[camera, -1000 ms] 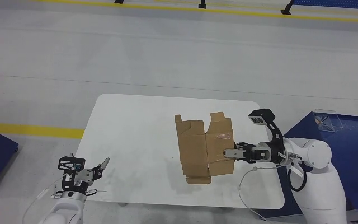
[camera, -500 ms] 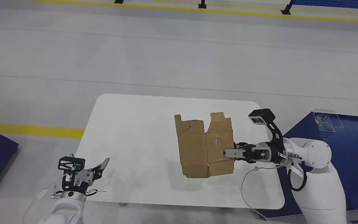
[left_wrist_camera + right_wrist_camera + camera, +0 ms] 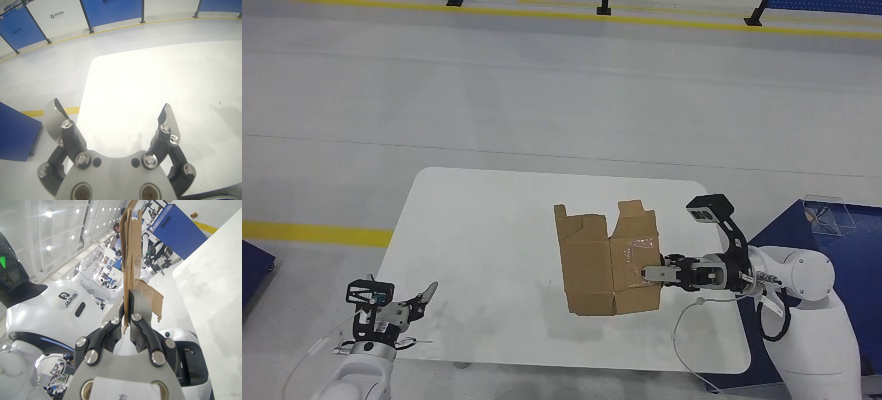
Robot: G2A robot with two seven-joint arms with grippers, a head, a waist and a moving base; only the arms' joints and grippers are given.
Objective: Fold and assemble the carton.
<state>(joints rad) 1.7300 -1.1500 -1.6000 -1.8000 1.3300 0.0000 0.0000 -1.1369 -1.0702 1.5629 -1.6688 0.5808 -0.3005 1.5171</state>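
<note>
I'm looking down on a white table (image 3: pixel 492 260) with rounded corners, standing on a pale grey floor (image 3: pixel 542 90). A yellow line (image 3: pixel 542 14) runs along the far side of the floor and another short yellow strip (image 3: pixel 317 235) lies off the table's left side. A blue cabinet (image 3: pixel 842 235) stands just beyond the table's right edge. From the left wrist camera I see blue and white partition panels (image 3: pixel 113 11) on black stands at the back of the room.

The carton (image 3: pixel 607 265) is right of the table's centre, a flattened brown sheet of panels with short flaps along its far edge. From the right wrist camera it (image 3: pixel 130 247) shows edge-on, with one flap angling off from the main sheet toward the table side. I cannot tell whether any part of it touches the tabletop.

The right arm comes in over the table's right edge, its forearm about level and pointing across the table. The right gripper (image 3: pixel 647 272) is clamped on the carton's right-hand edge; in its own camera the fingers (image 3: pixel 140 302) are pressed against the cardboard from both sides. A thin white cable (image 3: pixel 682 335) loops below this arm.

The left arm sits at the table's near left corner, well apart from the carton. The left gripper (image 3: pixel 427 293) has its fingers spread wide with nothing between them; in its own camera it (image 3: pixel 111 103) straddles the table's edge, one finger over the floor, the other over the tabletop.
</note>
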